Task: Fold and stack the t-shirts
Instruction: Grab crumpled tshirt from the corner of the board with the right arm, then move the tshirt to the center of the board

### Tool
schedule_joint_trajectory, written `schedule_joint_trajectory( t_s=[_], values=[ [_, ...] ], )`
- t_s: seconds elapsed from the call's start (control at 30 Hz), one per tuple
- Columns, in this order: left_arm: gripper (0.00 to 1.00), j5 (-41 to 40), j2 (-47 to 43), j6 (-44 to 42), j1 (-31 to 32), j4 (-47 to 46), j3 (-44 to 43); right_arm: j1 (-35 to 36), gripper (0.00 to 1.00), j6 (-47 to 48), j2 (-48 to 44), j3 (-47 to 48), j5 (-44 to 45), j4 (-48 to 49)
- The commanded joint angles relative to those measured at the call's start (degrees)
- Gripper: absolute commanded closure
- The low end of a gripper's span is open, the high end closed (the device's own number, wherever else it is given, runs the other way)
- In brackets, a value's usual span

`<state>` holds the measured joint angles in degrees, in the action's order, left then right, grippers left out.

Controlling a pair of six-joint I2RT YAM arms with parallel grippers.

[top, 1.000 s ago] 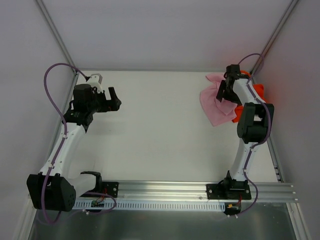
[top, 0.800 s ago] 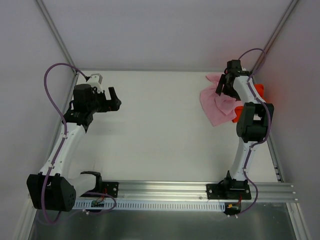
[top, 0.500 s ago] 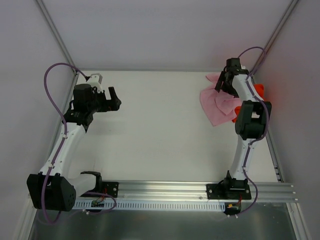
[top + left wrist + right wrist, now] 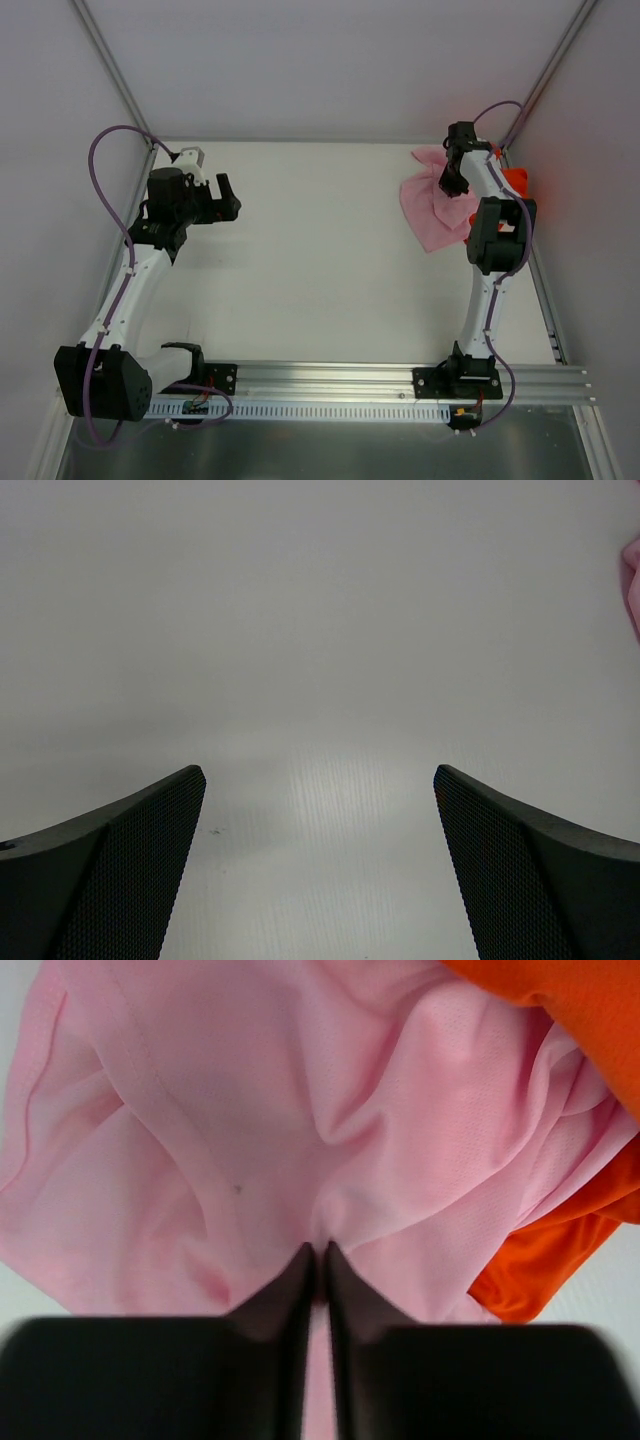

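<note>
Where the right gripper point(image 4: 320, 1252) meets the cloth, its two dark, tapered fingers point(image 4: 298, 1280) stand almost together, pinching a raised fold of the pink t-shirt point(image 4: 200, 1110) between them. The pink fabric is a thin, soft knit with a fine mesh grain. It lies crumpled in broad, shallow creases, with a stitched seam point(image 4: 150, 1070) running along one fold and a small dark speck point(image 4: 237, 1189) near the middle. The orange t-shirt point(image 4: 560, 1250) is of the same fine knit but brightly saturated. It lies bunched under and beside the pink one, showing at the upper right and lower right of the wrist view. In the overhead view both garments sit in one heap at the far right corner of the table point(image 4: 320, 260), the pink t-shirt point(image 4: 425, 215) spreading inward as a rough triangle and the orange t-shirt point(image 4: 515, 180) against the right edge, partly behind the arm. The right gripper point(image 4: 455, 180) is down on the pink cloth. The left gripper point(image 4: 228, 197) hangs over the far left of the table, well apart from the heap, jaws spread wide and holding nothing. Its wrist view shows two black fingers point(image 4: 140, 860) with finely dotted pads above the smooth, matte white table point(image 4: 320, 600), with a pink sliver point(image 4: 632, 580) at the right edge. Purple cables point(image 4: 100, 190) loop along the white arm links.
</note>
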<state>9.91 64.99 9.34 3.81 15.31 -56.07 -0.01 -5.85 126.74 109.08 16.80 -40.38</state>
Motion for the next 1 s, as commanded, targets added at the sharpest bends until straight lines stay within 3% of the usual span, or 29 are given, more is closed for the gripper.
schedule_joint_trajectory(
  t_s=[0.0, 0.2, 0.3, 0.47, 0.63, 0.77, 0.97],
  values=[
    [0.01, -0.7, -0.1, -1.5, 0.3, -1.1, -0.1, 0.3, 0.99, -0.2, -1.1, 3.5, 2.1, -0.7],
    [0.01, 0.9, 0.4, -1.0, 0.3, -0.3, -1.8, 0.5, 0.99, 3.0, -4.9, 8.3, 0.8, -3.0],
    [0.01, 6.9, 1.5, -0.6, 0.3, 0.2, -4.8, 3.3, 0.99, 8.1, -9.8, 12.4, -2.6, -3.2],
    [0.01, 12.3, 3.3, 0.7, 0.3, -2.1, -9.0, 16.3, 0.99, 17.9, -16.3, 21.7, -9.0, -6.0],
    [0.01, 13.3, 6.7, 3.4, 0.3, -2.9, -14.3, 28.5, 0.99, 20.9, -21.3, 26.5, -20.4, -6.6],
    [0.01, 10.5, 6.6, 4.2, 0.3, -2.9, -16.3, 34.5, 0.99, 24.6, -27.3, 23.8, -25.4, -5.0],
    [0.01, 12.6, 2.4, 3.1, 0.3, -2.7, -16.2, 34.6, 0.99, 24.0, -30.2, 13.5, -24.1, -2.1]
  ],
)
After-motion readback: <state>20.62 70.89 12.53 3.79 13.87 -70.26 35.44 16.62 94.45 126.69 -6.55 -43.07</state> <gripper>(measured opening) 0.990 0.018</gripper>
